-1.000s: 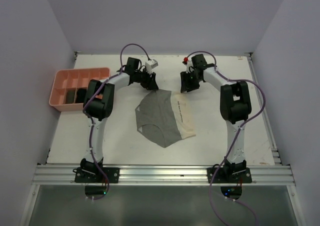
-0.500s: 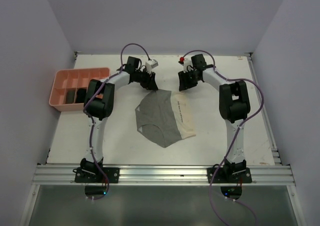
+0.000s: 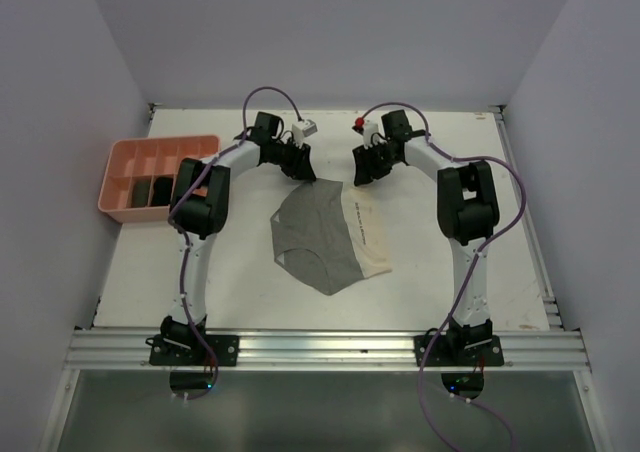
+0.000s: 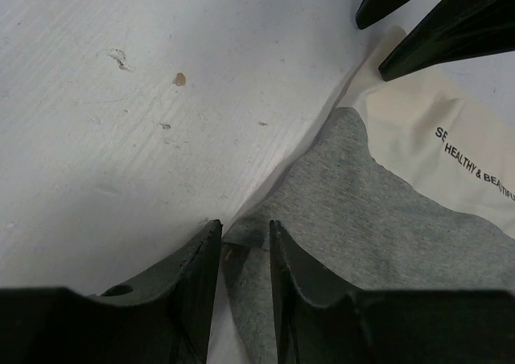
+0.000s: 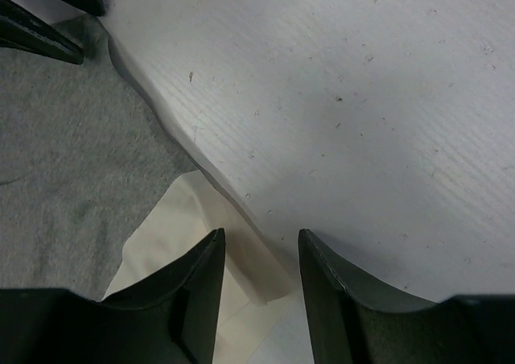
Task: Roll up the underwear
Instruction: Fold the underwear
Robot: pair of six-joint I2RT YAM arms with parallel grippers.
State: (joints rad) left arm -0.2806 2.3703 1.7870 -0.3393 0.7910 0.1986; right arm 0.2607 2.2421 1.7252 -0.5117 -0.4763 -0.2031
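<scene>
One piece of underwear (image 3: 325,237), grey with a cream band, lies flat in the middle of the table. My left gripper (image 3: 303,168) is at its far left corner. In the left wrist view the jaws (image 4: 245,227) stand narrowly apart, astride the bunched grey corner (image 4: 241,247) without pinching it. My right gripper (image 3: 362,172) is at the far right corner. In the right wrist view its jaws (image 5: 261,239) are open and straddle the cream corner (image 5: 241,259) without pinching it. Black rolled pieces (image 3: 150,190) sit in the pink tray.
The pink compartment tray (image 3: 120,162) stands at the left edge of the table. The two grippers sit close together at the garment's far edge. Each shows in the other's wrist view: the right fingers (image 4: 434,26) and the left fingers (image 5: 40,26).
My right gripper has shifted a little to the left, toward the cream corner. My left gripper and the underwear have not moved.
</scene>
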